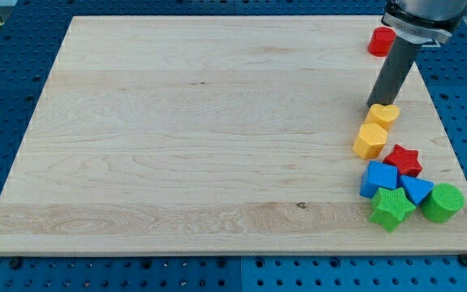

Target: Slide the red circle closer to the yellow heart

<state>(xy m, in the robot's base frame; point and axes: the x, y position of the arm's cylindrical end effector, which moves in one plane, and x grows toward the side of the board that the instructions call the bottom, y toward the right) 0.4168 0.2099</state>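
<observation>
At the wooden surface's four o'clock, a yellow hexagon sits above a red star, blue cube, blue triangle, green star and seemingly green cylinder.

Single raised view, angled down.
It looks from the near edge across the whole wooden board; mounting apparently fixed.

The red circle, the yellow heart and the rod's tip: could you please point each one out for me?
red circle [380, 40]: camera view, middle of its visible top face.
yellow heart [383, 114]: camera view, centre of its top face.
my tip [374, 104]: camera view, very end of the rod, touching the heart's upper edge.
</observation>
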